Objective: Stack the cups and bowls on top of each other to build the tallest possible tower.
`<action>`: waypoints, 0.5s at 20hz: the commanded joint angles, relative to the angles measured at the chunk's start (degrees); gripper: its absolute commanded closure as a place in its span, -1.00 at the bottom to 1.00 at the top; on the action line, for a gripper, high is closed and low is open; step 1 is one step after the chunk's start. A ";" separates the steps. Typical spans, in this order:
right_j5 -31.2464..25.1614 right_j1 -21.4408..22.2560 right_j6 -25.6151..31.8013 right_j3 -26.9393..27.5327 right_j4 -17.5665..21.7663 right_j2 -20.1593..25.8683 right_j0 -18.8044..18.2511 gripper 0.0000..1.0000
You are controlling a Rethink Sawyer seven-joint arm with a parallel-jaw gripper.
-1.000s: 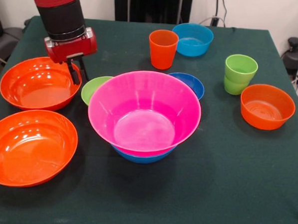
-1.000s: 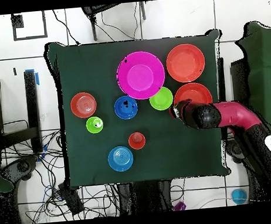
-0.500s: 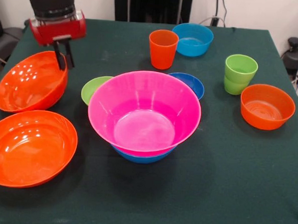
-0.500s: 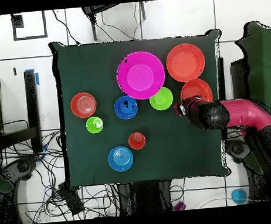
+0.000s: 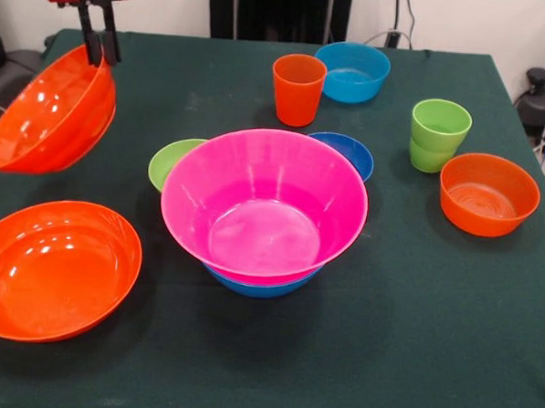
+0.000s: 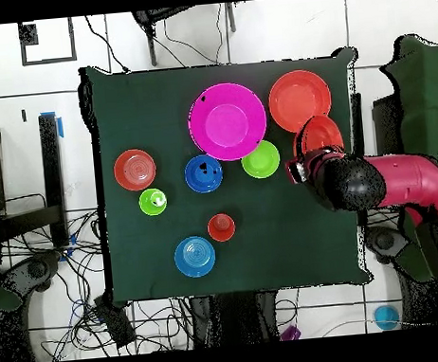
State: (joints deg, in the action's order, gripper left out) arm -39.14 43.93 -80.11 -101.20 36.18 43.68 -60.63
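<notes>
At the far left of the front view, the end effector (image 5: 96, 38) pinches the upper rim of a large orange bowl (image 5: 47, 114) between its two dark fingers (image 5: 84, 31); the bowl hangs tilted, clear of the table (image 5: 412, 339), its mouth turned up and toward the left. Below it a second large orange bowl (image 5: 54, 268) sits flat on the dark green cloth near the front edge. Next to the right, a small lime green bowl (image 5: 170, 162) shows partly behind the tower (image 5: 264, 208), which here is a large pink bowl nested in a large blue bowl whose rim peeks out underneath. Behind the tower's right shoulder lies a small dark blue bowl (image 5: 348, 151). Farther back stand an orange cup (image 5: 298, 89) and, just right of it, a light blue bowl (image 5: 352, 72). Toward the right side, two lime green cups (image 5: 438, 135) are nested one in the other, and just beside them is a small orange bowl (image 5: 489, 193). In the overhead view the arm covers most of the lifted bowl (image 6: 319, 130). No brand, label or writing can be read on any item.
</notes>
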 commanded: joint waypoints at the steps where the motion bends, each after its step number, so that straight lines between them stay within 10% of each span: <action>1: -7.54 1.96 5.17 -1.65 -1.09 0.39 3.32 1.00; 10: -6.85 3.89 6.28 -4.07 -2.30 1.08 1.64 1.00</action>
State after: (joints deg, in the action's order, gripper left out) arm -40.83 46.10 -80.11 -101.59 35.00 43.75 -60.07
